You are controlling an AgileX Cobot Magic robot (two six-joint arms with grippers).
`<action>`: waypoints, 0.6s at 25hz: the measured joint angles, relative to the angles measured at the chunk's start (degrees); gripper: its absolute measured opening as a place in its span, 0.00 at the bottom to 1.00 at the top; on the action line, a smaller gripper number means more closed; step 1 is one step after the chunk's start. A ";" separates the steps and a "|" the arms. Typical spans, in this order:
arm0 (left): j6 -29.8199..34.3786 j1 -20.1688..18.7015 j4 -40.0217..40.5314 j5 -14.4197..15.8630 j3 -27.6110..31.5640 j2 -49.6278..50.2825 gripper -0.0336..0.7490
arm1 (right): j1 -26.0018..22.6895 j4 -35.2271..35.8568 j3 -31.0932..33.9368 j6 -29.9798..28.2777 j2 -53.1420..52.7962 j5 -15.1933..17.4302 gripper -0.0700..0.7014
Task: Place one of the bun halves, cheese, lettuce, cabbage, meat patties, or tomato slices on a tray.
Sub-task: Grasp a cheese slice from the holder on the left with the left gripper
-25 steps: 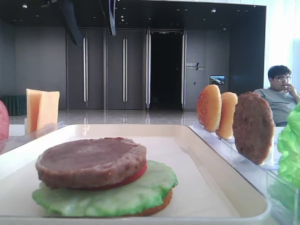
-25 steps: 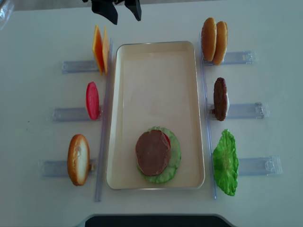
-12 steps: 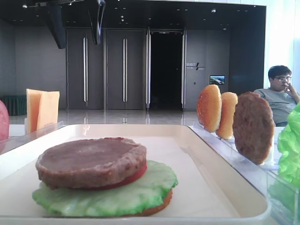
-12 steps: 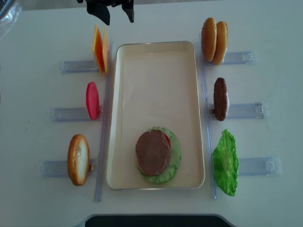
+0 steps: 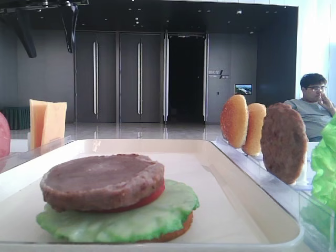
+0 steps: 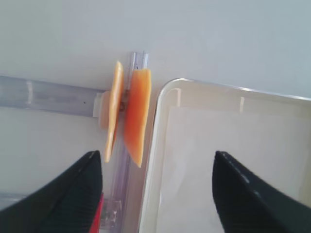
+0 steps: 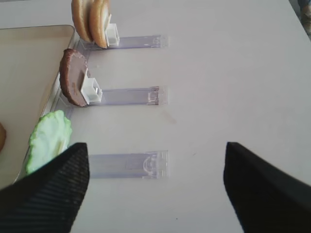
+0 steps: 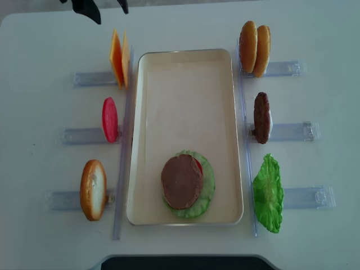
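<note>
My left gripper (image 6: 154, 187) hangs wide open and empty above the far left of the bench (image 8: 45, 39), over the two cheese (image 8: 118, 64) slices standing on edge in their clear rack (image 8: 90, 78) just left of the tray (image 8: 185, 101). My right gripper (image 7: 155, 187) is spread wide too, holding nothing, above the bench right of the lettuce (image 7: 47, 138). At the near end of the tray, a meat patty (image 8: 181, 181) tops a tomato slice (image 8: 198, 165), lettuce and bun.
</note>
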 joint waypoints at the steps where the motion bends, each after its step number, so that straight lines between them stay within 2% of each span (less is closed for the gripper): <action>1: 0.00 0.12 0.00 0.00 0.00 0.00 0.73 | 0.00 0.00 0.00 0.00 0.00 0.00 0.79; 7: 0.00 0.17 0.00 0.00 0.15 0.00 0.73 | 0.00 0.00 0.00 0.00 0.00 0.00 0.79; 15: 0.00 0.17 1.06 0.00 3.91 0.26 0.73 | 0.00 0.00 0.00 0.00 0.00 0.00 0.79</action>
